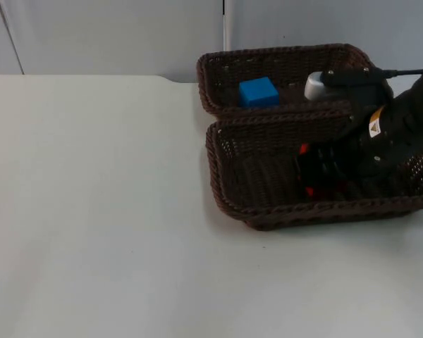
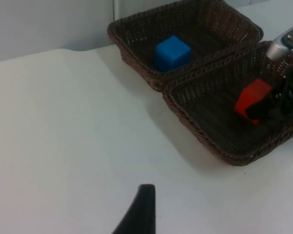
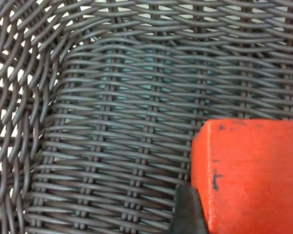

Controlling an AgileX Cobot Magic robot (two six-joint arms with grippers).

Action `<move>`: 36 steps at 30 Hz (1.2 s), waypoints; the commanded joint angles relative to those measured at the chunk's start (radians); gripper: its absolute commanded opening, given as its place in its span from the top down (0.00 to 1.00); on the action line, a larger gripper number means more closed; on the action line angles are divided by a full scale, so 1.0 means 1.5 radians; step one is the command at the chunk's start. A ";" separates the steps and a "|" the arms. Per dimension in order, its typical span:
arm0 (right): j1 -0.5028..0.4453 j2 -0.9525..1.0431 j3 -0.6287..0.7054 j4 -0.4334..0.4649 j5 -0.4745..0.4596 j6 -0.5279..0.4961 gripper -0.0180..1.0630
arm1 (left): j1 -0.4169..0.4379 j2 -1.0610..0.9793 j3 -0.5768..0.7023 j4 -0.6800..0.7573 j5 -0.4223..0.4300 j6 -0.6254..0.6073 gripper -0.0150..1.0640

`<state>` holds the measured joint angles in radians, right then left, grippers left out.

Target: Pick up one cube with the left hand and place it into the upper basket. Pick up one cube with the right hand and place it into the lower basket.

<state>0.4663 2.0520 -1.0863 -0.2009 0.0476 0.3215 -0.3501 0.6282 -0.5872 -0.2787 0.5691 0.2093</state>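
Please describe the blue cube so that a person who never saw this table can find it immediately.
Two brown wicker baskets stand one behind the other at the table's far edge, near the grey wall. The blue cube lies on the floor of the upper basket, alone. The only other cube is red, in the lower basket at the right gripper.

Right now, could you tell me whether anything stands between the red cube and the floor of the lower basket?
Nothing visible does: the right gripper is letting go of the red cube inside the lower basket, over bare weave.
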 commanded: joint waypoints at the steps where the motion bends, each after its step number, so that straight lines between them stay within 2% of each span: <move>1: -0.003 -0.003 -0.011 0.002 -0.007 0.002 0.35 | 0.001 -0.006 0.003 -0.008 -0.001 -0.004 0.19; 3: -0.003 -0.008 -0.020 0.003 0.007 0.004 0.22 | 0.001 -0.006 0.003 -0.008 -0.001 -0.004 0.19; 6: -0.003 -0.033 -0.032 0.003 0.047 0.004 0.16 | 0.001 -0.006 0.003 -0.008 -0.001 -0.004 0.19; 13: -0.003 -0.114 -0.032 -0.001 0.126 0.004 0.16 | 0.001 -0.006 0.003 -0.008 -0.001 -0.004 0.19; 17: -0.003 -0.193 -0.032 -0.001 0.207 0.001 0.16 | 0.001 -0.006 0.003 -0.008 -0.002 -0.004 0.19; 22: -0.003 -0.256 -0.032 -0.001 0.259 -0.017 0.16 | 0.001 -0.006 0.003 -0.008 -0.002 -0.004 0.19; 36: -0.002 -0.369 -0.032 -0.001 0.326 -0.029 0.16 | 0.001 -0.006 0.003 0.006 -0.003 -0.004 0.19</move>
<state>0.4663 1.5261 -1.1286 -0.1993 0.5282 0.2885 -0.3501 0.6282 -0.5872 -0.2726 0.5691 0.2093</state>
